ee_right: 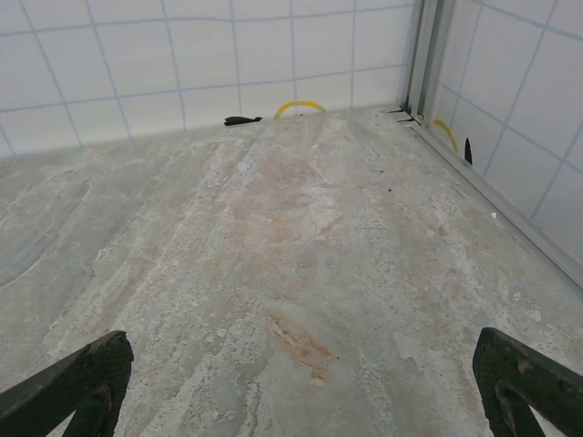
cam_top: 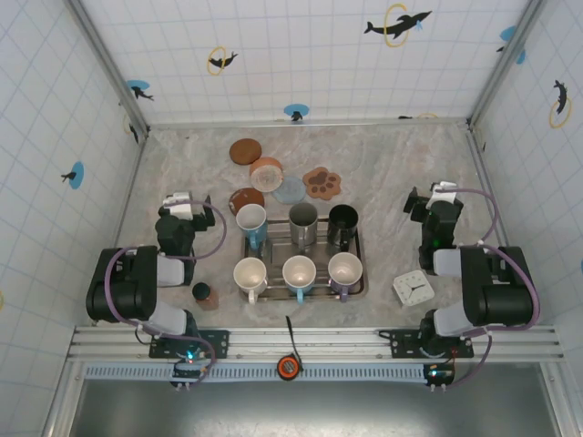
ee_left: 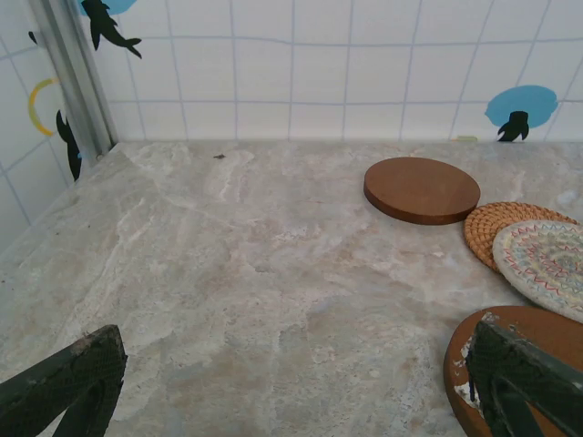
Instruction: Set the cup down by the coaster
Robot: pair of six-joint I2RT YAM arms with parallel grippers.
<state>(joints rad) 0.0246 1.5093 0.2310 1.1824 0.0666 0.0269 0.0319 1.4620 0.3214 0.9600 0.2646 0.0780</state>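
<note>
On the top view, middle of the table [cam_top: 164, 155]:
- One metal tray [cam_top: 277, 246] holding six cups in two rows, all upright, mouths up, long axis vertical.
- Back row: white-and-blue cup [cam_top: 251, 220], steel cup [cam_top: 302, 218], black cup [cam_top: 343, 218].
- Front row: three pale cups [cam_top: 299, 271], handles turned roughly toward my bases.
- The task does not say which cup is meant, so I cannot tell.
- Just behind the tray lies a cluster of coasters: dark round coaster [cam_top: 245, 150], woven coaster [cam_top: 266, 169], blue coaster [cam_top: 290, 190], paw coaster [cam_top: 321, 182] and brown coaster [cam_top: 246, 200].
- My left claw [cam_top: 189, 202] is left of the tray and my right claw [cam_top: 435, 197] is right of it. Both are apart from every cup.

Handling, as I judge it:
- The glazed cups are stiff, smooth, fairly heavy and breakable. The steel one is lighter and tougher.
- The cups stand close together, so the best hold is a pinch over the rim from above, one finger inside and one outside, on a side away from the handle.

On the left wrist view:
- The left claw [ee_left: 291, 401] is spread wide and carries nothing.
- The brown coaster [ee_left: 474, 350], chipped at its edge, lies under one finger [ee_left: 519, 382].
- The dark round coaster [ee_left: 422, 189] and woven coaster [ee_left: 496, 228] lie beyond it.

On the right wrist view:
- The right claw [ee_right: 301, 401] is likewise spread and carries nothing, with bare table [ee_right: 291, 237] ahead of it.
</note>
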